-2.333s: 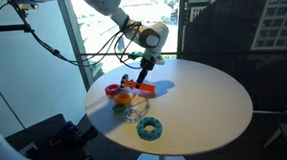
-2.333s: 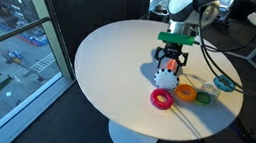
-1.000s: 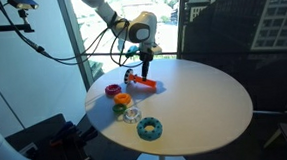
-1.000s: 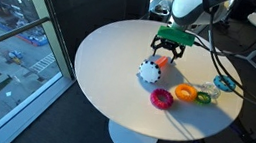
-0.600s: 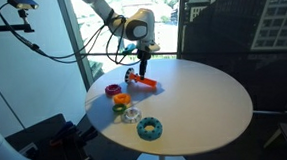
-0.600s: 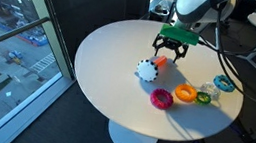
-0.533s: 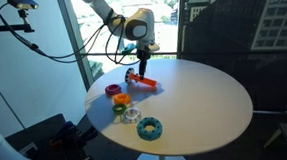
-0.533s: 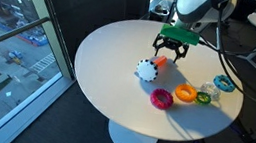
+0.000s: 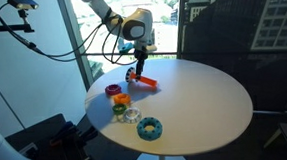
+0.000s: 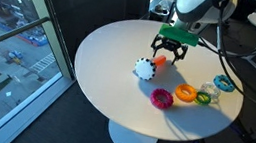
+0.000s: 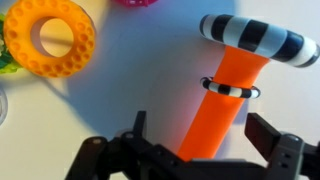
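One orange ring [image 11: 50, 38] lies at left in the wrist view. Beside it the toppled orange peg [image 11: 225, 110] lies on the table [image 11: 120, 90] under the gripper [image 11: 200, 135], its jaws open and empty. Likely light, stiff, slick plastic; grasp mid-shaft, short of the striped base [image 11: 255, 40].

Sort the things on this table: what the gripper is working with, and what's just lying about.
Working with: orange peg with a striped base, lying on its side under the open gripper.
Lying about: orange ring, pink ring, green ring, clear ring, teal ring, all on the white table.
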